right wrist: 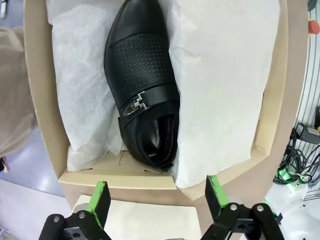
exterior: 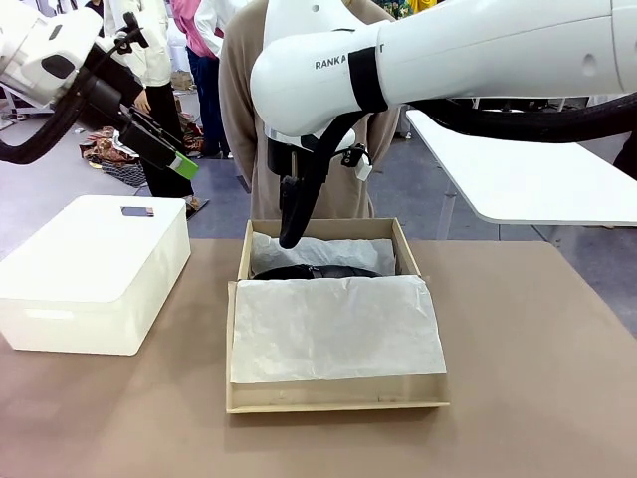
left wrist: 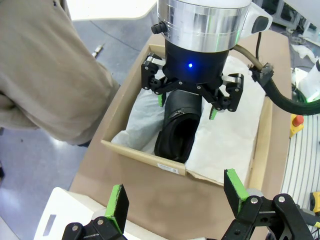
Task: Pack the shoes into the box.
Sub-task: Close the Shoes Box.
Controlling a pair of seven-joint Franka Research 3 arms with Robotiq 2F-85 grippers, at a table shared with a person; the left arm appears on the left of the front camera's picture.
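Brown tabletop (exterior: 557, 378) bearing one tan cardboard shoebox (exterior: 338, 393), in whose far half one glossy black buckled dress shoe (right wrist: 142, 90) lies nestled in white tissue paper (exterior: 333, 329), a sheet of which covers the near half. Right gripper (right wrist: 157, 192) hangs directly above the shoe, jaws spread and holding nothing; left gripper (left wrist: 175, 192), likewise spread and empty, is raised above one white plastic bin (exterior: 90, 269) standing left of the box. One person in a tan garment (exterior: 249, 129) stands just behind the box.
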